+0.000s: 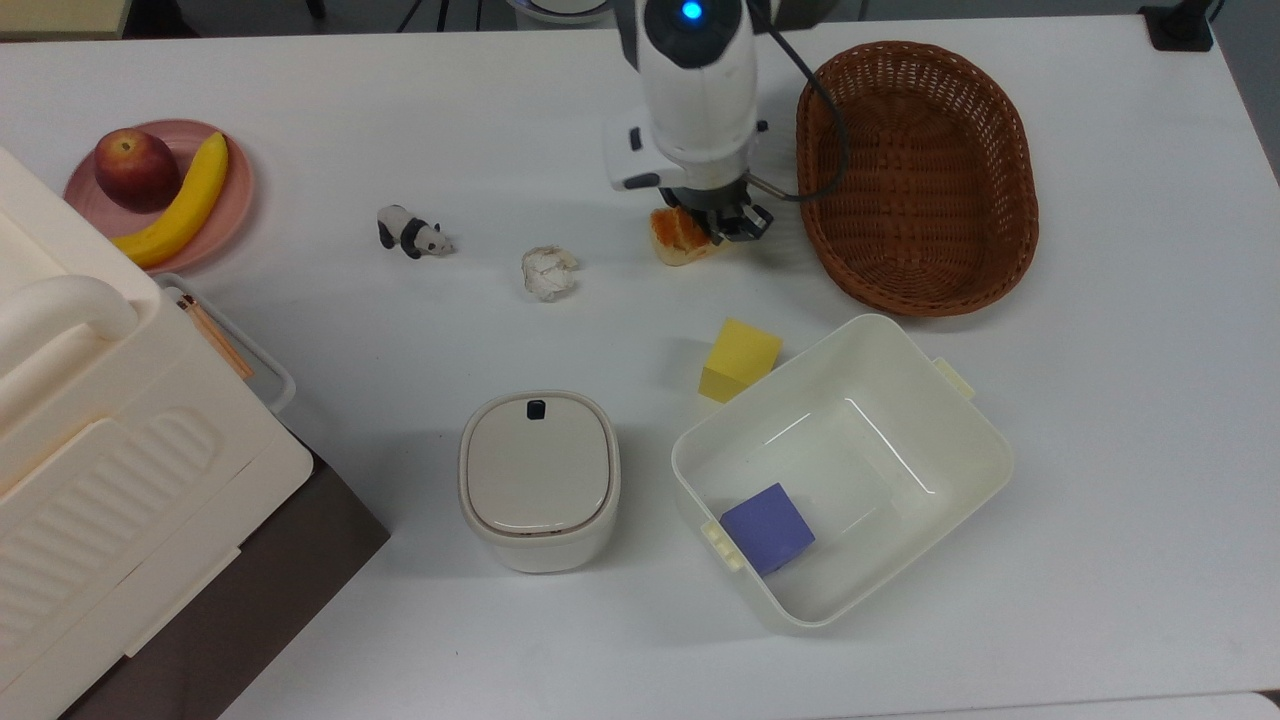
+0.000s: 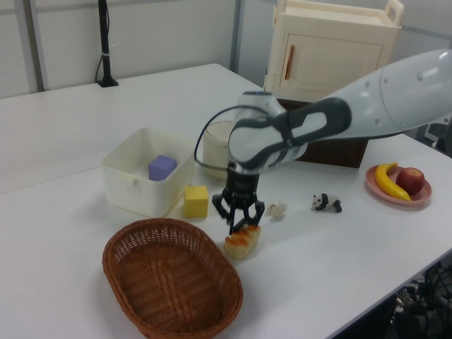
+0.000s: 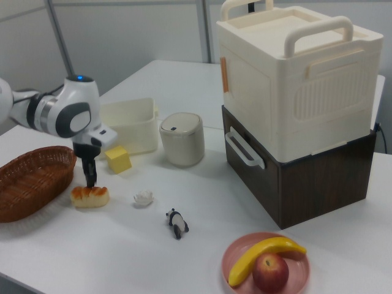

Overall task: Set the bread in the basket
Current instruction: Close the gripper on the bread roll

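Toward the worktop's far edge in the top view: bread (image 1: 676, 237) lying on the bare worktop (image 1: 1100, 420), just beside the basket (image 1: 916, 175) on the top view's left, not in it.
Pincer: the pincer (image 2: 241, 223) points straight down onto the loaf's top; the fingers look drawn narrow against its upper crust, though whether they truly clamp it I cannot tell for certain.
Basket: brown wicker, nothing in it, open side up, near the far right corner in the top view.
Neighbours: paper ball (image 1: 548, 272) and toy panda (image 1: 411, 233) on the bread's other side; yellow cube (image 1: 739, 359) and white tub (image 1: 842, 470) nearer the camera in the top view, the tub holding a purple cube (image 1: 767, 527).
Risk, grip: a hold so high on a lumpy, glossy crust seems shallow; the loaf could tip or slide out on lifting.
Risk, carry: the flared rim stands between loaf and basket; a low carry would likely knock the loaf off or shove the basket.
Risk, cable: a dark cable (image 1: 833, 130) loops over the basket's near rim and might drag on it.
Left view adds: the loaf's pale side and the finger ends against its top, which the arm's body covers from above.
Right view adds: the loaf resting flat on the worktop, fingers coming down on the middle of its top.
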Robot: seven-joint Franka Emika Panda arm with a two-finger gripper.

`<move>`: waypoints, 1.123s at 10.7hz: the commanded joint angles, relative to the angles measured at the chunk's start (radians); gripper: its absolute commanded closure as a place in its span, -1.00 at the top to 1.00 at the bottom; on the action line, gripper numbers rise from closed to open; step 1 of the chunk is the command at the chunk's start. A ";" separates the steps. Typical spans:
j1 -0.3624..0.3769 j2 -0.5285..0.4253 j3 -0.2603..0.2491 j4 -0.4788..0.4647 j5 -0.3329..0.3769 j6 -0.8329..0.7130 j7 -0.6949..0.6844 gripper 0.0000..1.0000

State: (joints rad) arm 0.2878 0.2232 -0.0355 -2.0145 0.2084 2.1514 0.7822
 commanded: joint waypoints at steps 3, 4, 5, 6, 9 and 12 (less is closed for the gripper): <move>-0.045 -0.099 -0.012 0.131 0.019 -0.218 -0.054 0.37; -0.047 -0.094 -0.012 0.126 0.017 -0.232 -0.051 0.99; -0.045 -0.088 -0.011 0.122 0.017 -0.237 -0.050 1.00; -0.041 -0.081 -0.010 0.111 0.016 -0.235 -0.052 1.00; -0.030 -0.042 -0.010 0.059 0.009 -0.176 -0.052 1.00; -0.018 0.028 -0.009 0.037 0.003 -0.110 -0.049 1.00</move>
State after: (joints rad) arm 0.2464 0.2177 -0.0371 -1.9570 0.2084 1.9891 0.7499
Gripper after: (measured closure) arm 0.000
